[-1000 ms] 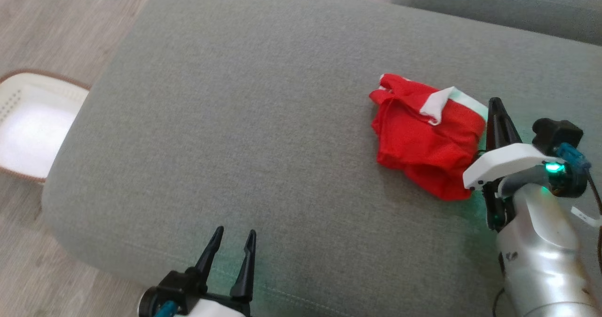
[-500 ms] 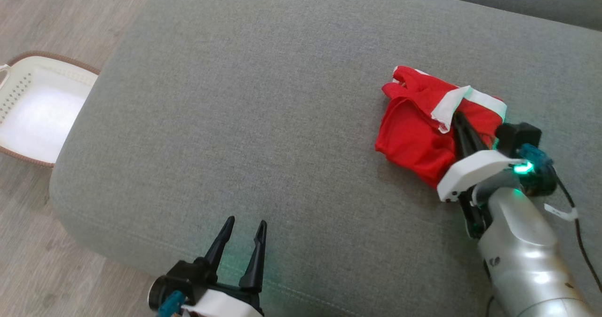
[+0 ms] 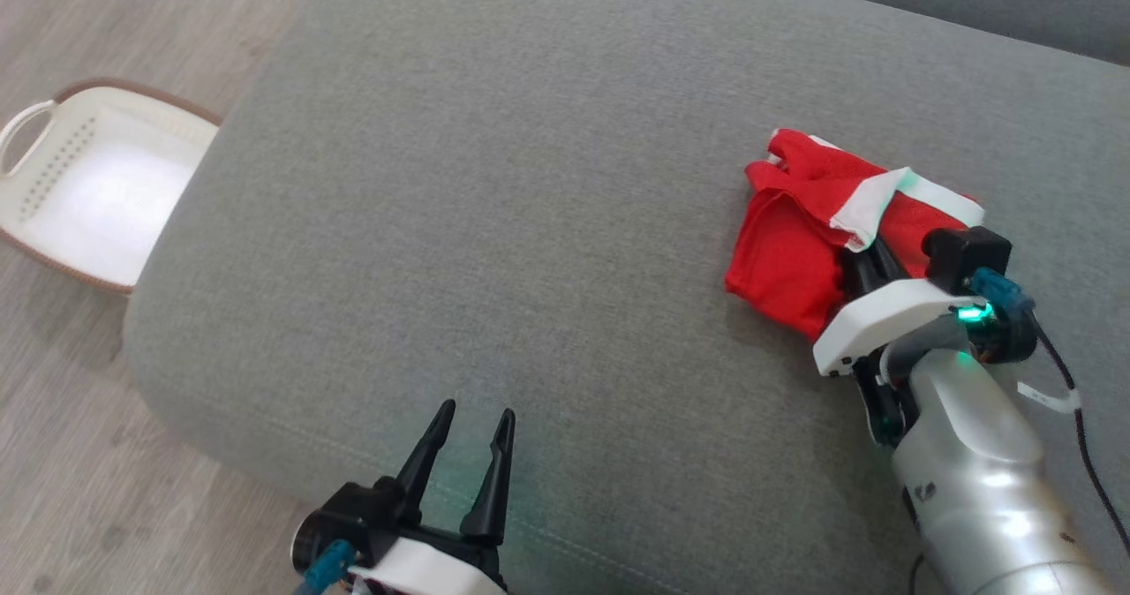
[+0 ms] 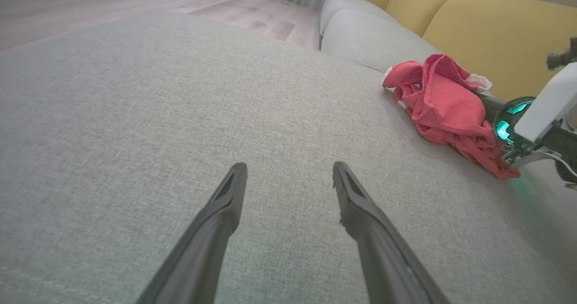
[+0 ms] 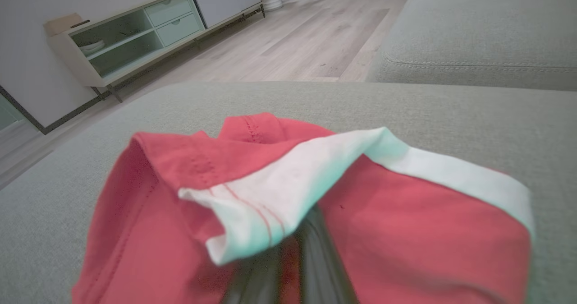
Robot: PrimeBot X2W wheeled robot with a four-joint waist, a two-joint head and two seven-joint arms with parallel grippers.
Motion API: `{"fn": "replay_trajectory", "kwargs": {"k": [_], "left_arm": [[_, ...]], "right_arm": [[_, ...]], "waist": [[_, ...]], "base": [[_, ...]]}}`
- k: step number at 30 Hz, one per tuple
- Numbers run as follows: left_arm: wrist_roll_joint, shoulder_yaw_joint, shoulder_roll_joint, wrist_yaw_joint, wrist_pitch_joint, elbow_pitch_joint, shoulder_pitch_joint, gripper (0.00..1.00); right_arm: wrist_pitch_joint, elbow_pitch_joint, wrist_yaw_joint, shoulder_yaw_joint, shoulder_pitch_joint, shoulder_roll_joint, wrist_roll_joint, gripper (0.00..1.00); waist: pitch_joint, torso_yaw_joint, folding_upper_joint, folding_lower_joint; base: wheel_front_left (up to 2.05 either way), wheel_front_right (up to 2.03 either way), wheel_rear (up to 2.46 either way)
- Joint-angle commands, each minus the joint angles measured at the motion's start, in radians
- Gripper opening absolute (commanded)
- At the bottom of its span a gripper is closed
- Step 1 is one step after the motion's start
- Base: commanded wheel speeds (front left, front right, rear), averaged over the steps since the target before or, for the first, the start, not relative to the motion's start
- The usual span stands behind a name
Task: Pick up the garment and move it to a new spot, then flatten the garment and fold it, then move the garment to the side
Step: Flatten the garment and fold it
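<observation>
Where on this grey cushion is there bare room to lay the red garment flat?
The cushion is bare across its middle and left, from the garment to the edge beside the basket, ahead of the left gripper. The right is crowded: the right gripper pokes into the garment.

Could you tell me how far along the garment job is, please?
Nothing looks finished: the red garment lies crumpled on the grey cushion. In hand: the right gripper is buried in the cloth; whether it grips is hidden. The left gripper is open, apart. Lifting, moving, flattening, folding remain.
</observation>
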Motion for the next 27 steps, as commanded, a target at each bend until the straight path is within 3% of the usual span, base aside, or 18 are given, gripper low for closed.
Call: {"fn": "replay_trajectory", "kwargs": {"k": [1,13,20,23,27], "left_arm": [[-0.012,0.021,0.003,-0.003,-0.005,-0.029,-0.023,1.0],[-0.047,0.0,0.003,0.002,-0.005,-0.023,-0.013,1.0],[-0.053,0.015,0.003,0.009,-0.005,-0.024,-0.004,1.0],[-0.053,0.013,0.003,0.009,-0.005,-0.024,-0.006,1.0],[-0.05,0.008,0.003,0.006,-0.005,-0.022,-0.01,1.0]], "right_arm": [[-0.006,-0.015,0.003,0.022,-0.052,0.01,-0.002,0.0],[-0.006,0.109,0.003,-0.074,-0.188,0.004,-0.102,0.0],[-0.006,0.177,0.003,-0.118,-0.21,0.007,-0.163,0.0],[-0.006,0.162,0.003,-0.098,-0.189,0.009,-0.16,0.0],[-0.006,0.105,0.003,0.01,-0.137,0.01,-0.068,0.0]], "waist": [[0.001,0.012,0.0,0.0],[-0.002,0.097,0.0,0.0],[0.001,0.105,0.0,0.0],[0.0,0.106,0.0,0.0],[-0.007,0.1,0.0,0.0]], "base": [[0.0,0.0,0.0],[0.0,0.0,0.0],[0.0,0.0,0.0],[0.0,0.0,0.0],[0.0,0.0,0.0]]}}
